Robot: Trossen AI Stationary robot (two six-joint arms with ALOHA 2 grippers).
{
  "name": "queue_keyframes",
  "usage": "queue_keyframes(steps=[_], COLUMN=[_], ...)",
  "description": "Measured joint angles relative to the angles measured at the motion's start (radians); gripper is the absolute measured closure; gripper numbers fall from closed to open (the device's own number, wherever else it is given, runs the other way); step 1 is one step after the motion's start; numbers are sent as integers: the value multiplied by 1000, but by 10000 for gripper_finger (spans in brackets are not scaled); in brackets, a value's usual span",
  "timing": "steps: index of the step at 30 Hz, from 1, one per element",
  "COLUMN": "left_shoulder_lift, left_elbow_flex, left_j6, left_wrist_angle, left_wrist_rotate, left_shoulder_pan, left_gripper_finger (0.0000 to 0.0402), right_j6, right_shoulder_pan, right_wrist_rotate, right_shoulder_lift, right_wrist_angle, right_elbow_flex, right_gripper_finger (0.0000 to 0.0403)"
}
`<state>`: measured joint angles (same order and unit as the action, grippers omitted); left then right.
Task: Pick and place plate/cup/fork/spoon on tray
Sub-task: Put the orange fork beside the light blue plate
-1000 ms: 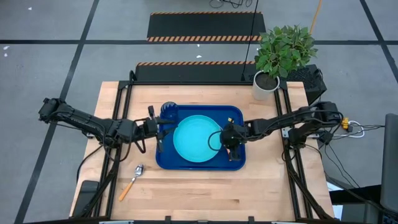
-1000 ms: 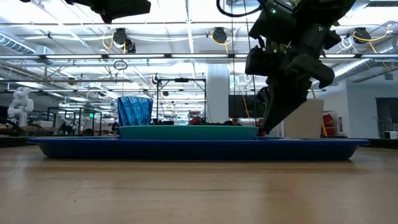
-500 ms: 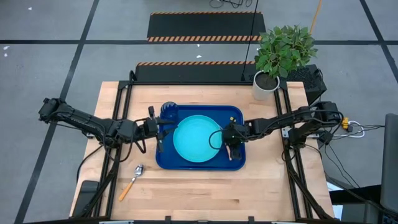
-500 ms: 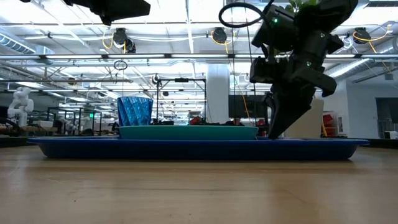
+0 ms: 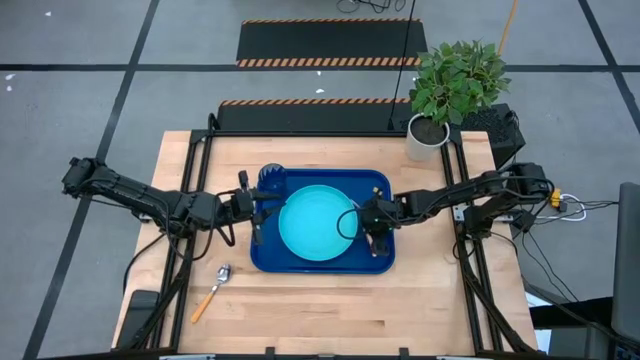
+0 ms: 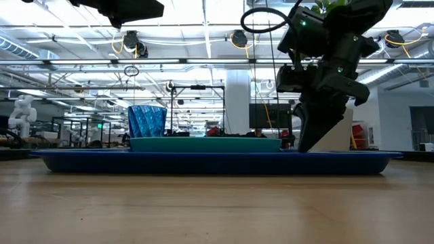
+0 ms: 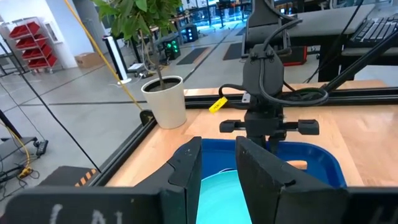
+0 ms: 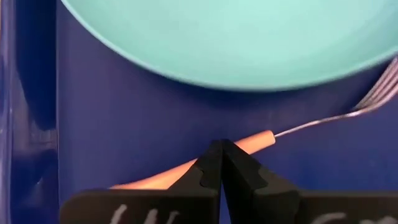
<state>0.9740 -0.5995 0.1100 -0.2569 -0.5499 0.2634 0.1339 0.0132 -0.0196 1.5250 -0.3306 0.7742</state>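
Observation:
The dark blue tray (image 5: pixel 300 262) lies at the table's middle. The cyan plate (image 5: pixel 316 224) rests in it, and the blue cup (image 5: pixel 270 179) stands at its far left corner. The fork (image 8: pixel 323 118) lies on the tray floor right of the plate, tines (image 8: pixel 379 87) by the plate's rim. My right gripper (image 5: pixel 375 238) is down at the fork, shut. My left gripper (image 5: pixel 256 212) hovers open and empty over the tray's left edge. The spoon (image 5: pixel 212 292) lies on the table at the near left. My right gripper's shut fingertips (image 8: pixel 211 163) meet on the fork's orange handle (image 8: pixel 255 142), near the end that joins the metal neck. The fingers come from above, slanting down, and lie across the handle. The fork lies flat on the tray floor. The fingertips hide the pinch itself.
A white plant pot (image 5: pixel 427 138) with a leafy plant stands at the table's far right corner. Bare wood shows near the front edge (image 5: pixel 330 310).
My right gripper has shifted a little toward the table's right edge, staying low at the tray floor. The plate, cup and spoon have not moved.

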Motion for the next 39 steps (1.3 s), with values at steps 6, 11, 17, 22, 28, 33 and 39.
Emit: queue_keyframes(steps=[6,11,17,22,28,33,39], left_shoulder_lift=[0,0,0,0,0,0,0], left_elbow_flex=[0,0,0,0,0,0,0], left_j6=[-4,-11,-15,-10,-3,-5,-4], left_wrist_angle=[2,3,3,7,10,26,23], left_wrist_rotate=[0,0,1,1,1,2,2], left_shoulder_pan=[0,0,1,8,16,21,28], left_gripper_finger=[300,300,300,300,300,300,300], right_j6=[84,226,304,368,357,299,400], right_shoulder_pan=[0,-16,-16,-45,-104,-147,-221], right_wrist_rotate=[47,76,115,218,232,194,146], right_shoulder_lift=[-2,-2,-65,-187,-244,-207,-130], right_wrist_angle=[-44,-81,-82,-83,-83,-9,26], right_elbow_flex=[0,-1,-7,-6,-6,-22,-27], right_gripper_finger=[403,403,403,403,403,382,318])
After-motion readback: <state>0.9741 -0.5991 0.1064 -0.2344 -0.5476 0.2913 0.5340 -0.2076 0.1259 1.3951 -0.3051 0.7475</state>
